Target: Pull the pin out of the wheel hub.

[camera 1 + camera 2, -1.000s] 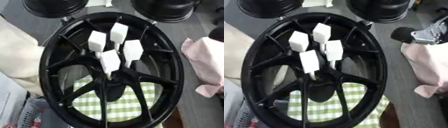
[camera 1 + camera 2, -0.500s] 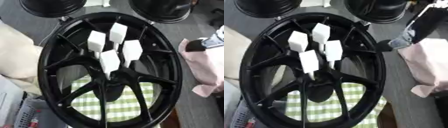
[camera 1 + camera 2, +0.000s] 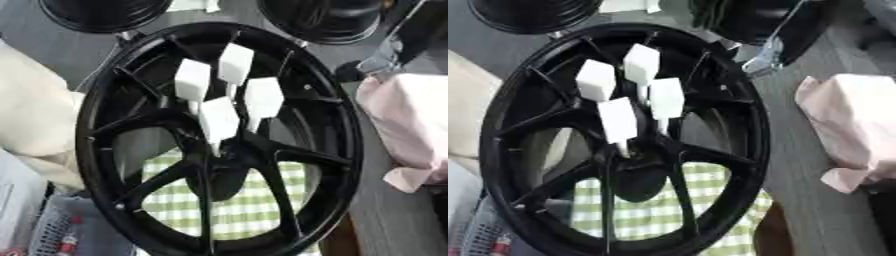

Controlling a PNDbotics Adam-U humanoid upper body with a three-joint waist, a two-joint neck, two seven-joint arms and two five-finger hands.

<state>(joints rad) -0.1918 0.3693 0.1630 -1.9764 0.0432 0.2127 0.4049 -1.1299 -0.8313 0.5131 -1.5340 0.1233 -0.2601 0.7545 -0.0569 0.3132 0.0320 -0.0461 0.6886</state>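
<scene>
Standing upright from the black wheel hub [image 3: 219, 165], four white-headed pins [image 3: 219, 119]

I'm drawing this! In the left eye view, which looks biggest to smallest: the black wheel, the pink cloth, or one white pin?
1. Black wheel, by far.
2. Pink cloth, partly cut off by the edge.
3. White pin, the smallest.
</scene>
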